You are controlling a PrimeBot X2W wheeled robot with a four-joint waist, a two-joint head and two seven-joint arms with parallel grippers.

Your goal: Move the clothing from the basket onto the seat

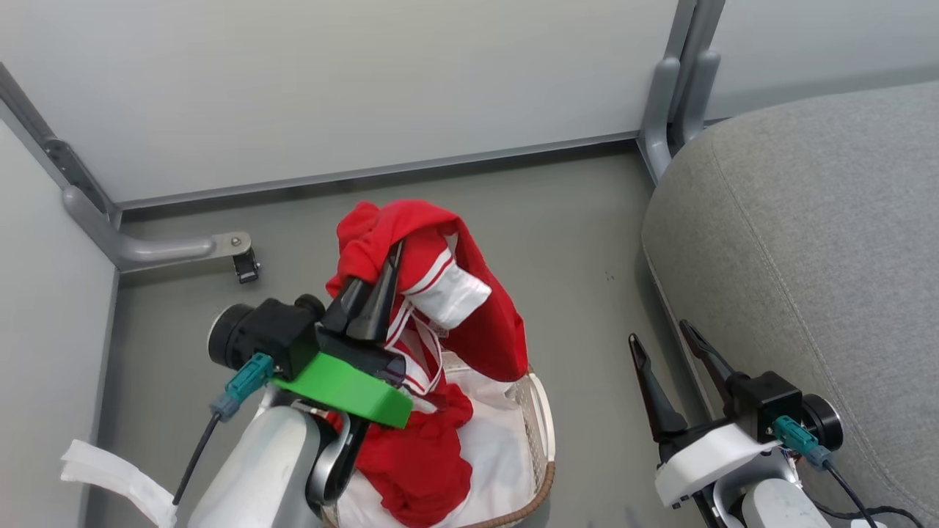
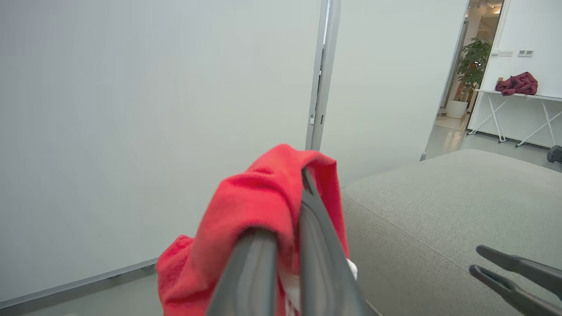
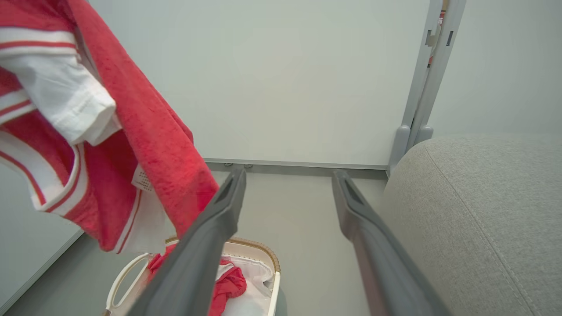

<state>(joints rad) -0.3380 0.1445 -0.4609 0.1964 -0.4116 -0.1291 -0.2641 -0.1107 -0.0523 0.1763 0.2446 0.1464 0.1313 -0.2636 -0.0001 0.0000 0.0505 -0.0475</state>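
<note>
The left gripper (image 1: 389, 268) clamps a soft bright red garment with white striped cuffs (image 1: 477, 323), lifted over the small oval cream-white perforated plastic basket (image 1: 541, 411). More red fabric (image 1: 418, 462) lies inside the basket, and nothing shows on the large light grey upholstered seat (image 1: 807, 242). The right gripper (image 1: 659, 331) hangs spread and empty beside the seat's edge; I judge the task barely begun.

Grey floor (image 1: 572, 220); white partition (image 1: 330, 88); potted plant (image 2: 472, 61); maroon cloth (image 2: 518, 83) on table (image 2: 544, 96).
</note>
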